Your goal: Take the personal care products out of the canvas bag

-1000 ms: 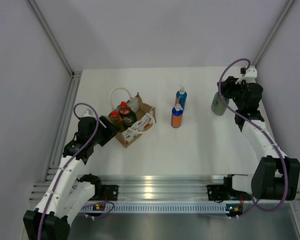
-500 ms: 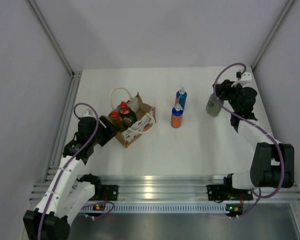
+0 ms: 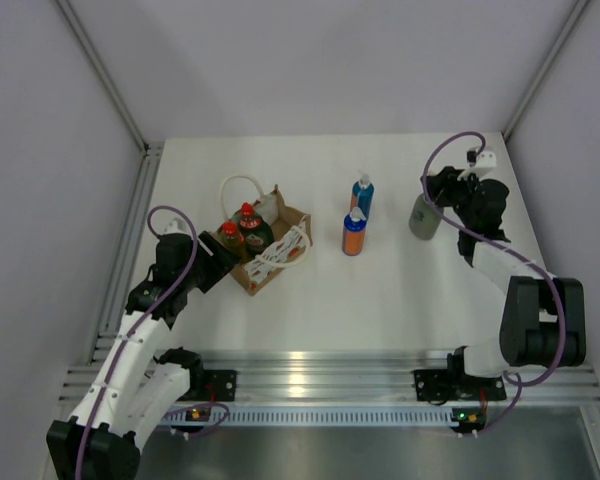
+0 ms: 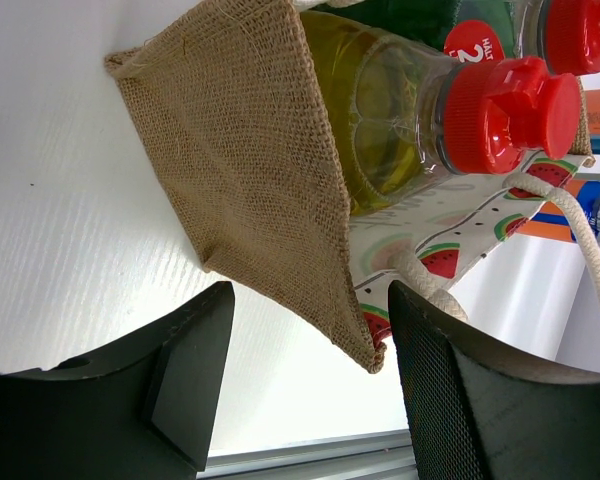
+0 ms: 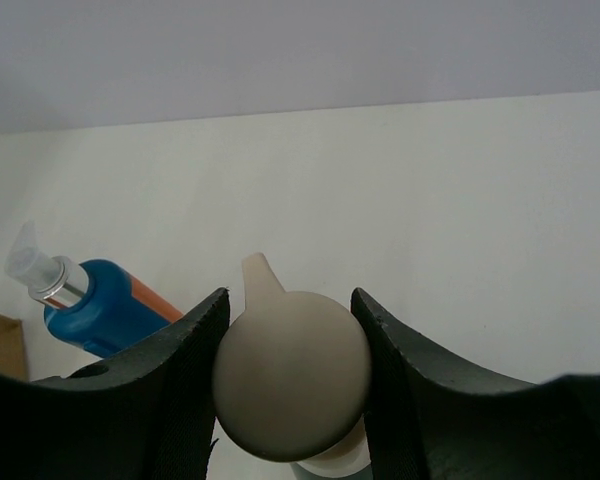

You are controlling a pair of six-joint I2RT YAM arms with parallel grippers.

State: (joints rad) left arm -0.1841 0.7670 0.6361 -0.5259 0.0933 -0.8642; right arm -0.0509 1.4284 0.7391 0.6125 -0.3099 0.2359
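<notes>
The canvas bag [image 3: 270, 250] stands left of centre with white rope handles [image 3: 280, 255]. Inside it are the yellow-green bottle [image 3: 230, 238] and the dark green bottle [image 3: 252, 228], both red-capped; they also show in the left wrist view [image 4: 380, 110]. My left gripper [image 3: 208, 265] is open, its jaws either side of the bag's near corner [image 4: 280, 200]. The blue bottle [image 3: 362, 192] and the orange bottle [image 3: 354, 233] stand on the table. My right gripper [image 3: 435, 195] is shut on the white pump head [image 5: 290, 385] of the grey-green bottle [image 3: 423, 217], at the right.
Grey walls and metal frame posts enclose the white table [image 3: 400, 290]. A slotted rail [image 3: 320, 415] runs along the near edge. A blue bottle with a white nozzle [image 5: 80, 305] shows left of the right gripper's fingers.
My right gripper has carried the grey-green bottle leftward and slightly nearer. The left arm and the bag have not moved.
</notes>
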